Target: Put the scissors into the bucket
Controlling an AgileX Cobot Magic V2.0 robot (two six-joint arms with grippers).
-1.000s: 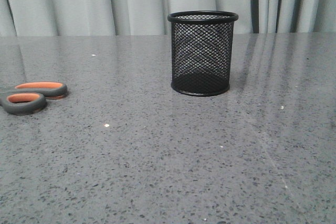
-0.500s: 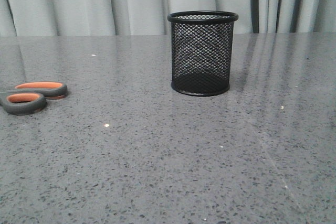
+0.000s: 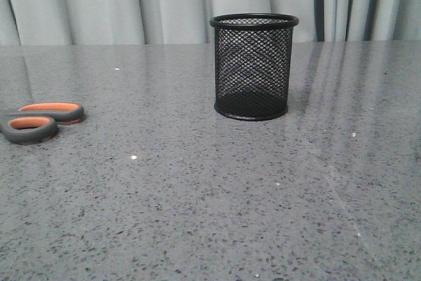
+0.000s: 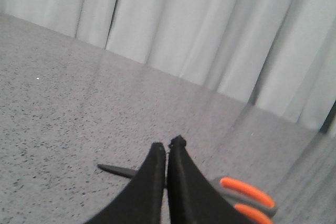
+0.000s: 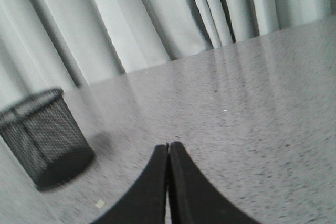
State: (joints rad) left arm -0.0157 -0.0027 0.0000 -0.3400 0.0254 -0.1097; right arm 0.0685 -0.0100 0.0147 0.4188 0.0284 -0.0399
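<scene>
- We see the bucket [image 3: 254, 67] standing upright on the grey speckled table [image 3: 217, 202], a little right of centre in the front view, with nothing visible inside through its mesh.
- The scissors [image 3: 38, 122] lie flat on the table at the far left of the front view, well apart from the bucket; only their orange-lined loop handles show there, the blades running off the left edge.
- In the left wrist view we find the scissors [image 4: 247, 199] again, lying just beyond our left gripper [image 4: 167, 148]: the orange handles to one side of the fingers, the slim dark blade tip poking out on the other.
- Our left gripper's two black fingers are pressed together tip to tip, holding nothing; it hangs above the scissors, and we cannot tell whether it touches them.
- Our right gripper [image 5: 168, 146] likewise has its fingers drawn together with no gap between them and nothing in its grasp, over bare table.
- In the right wrist view the bucket [image 5: 43, 137] stands upright, well apart from that gripper.
- A pale pleated curtain [image 3: 131, 1] hangs behind the table's far edge.
- Neither arm appears in the front view.
</scene>
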